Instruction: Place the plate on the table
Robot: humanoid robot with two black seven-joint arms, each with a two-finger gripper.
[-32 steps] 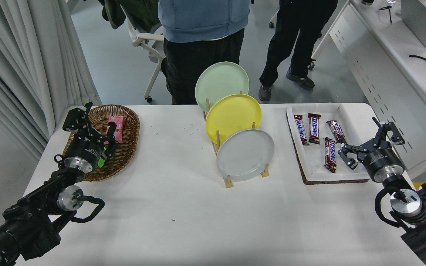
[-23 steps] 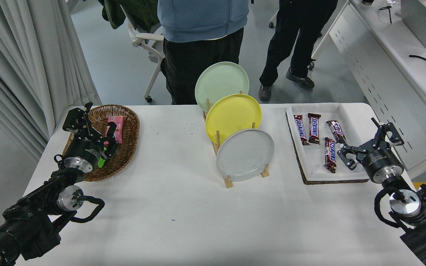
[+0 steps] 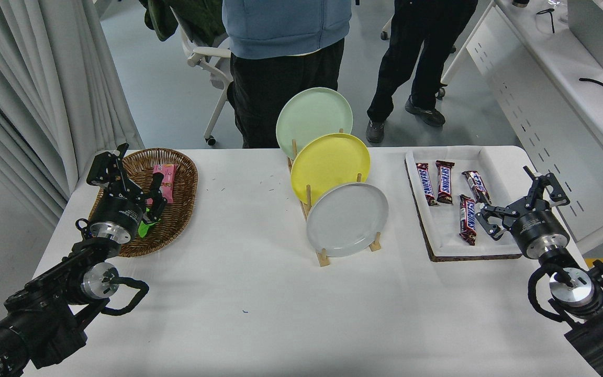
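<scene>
The light grey plate (image 3: 347, 219) leans upright in the front slot of a wooden rack (image 3: 323, 256) in the middle of the white table (image 3: 259, 293). Behind it in the same rack stand a yellow plate (image 3: 330, 165) and a pale green plate (image 3: 313, 115). My right gripper (image 3: 516, 201) hovers open at the right side of the table, over the near right corner of the tray, well apart from the plate. My left gripper (image 3: 130, 175) is parked open over the wicker basket at the left.
A wicker basket (image 3: 178, 209) with a pink packet and a green item sits at the left. A white tray (image 3: 450, 238) with several chocolate bars (image 3: 445, 181) lies at the right. Two people stand at the far side. A white desk (image 3: 553, 99) stands to the right.
My right gripper has barely moved. The plates have stayed put and the left arm has barely shifted.
</scene>
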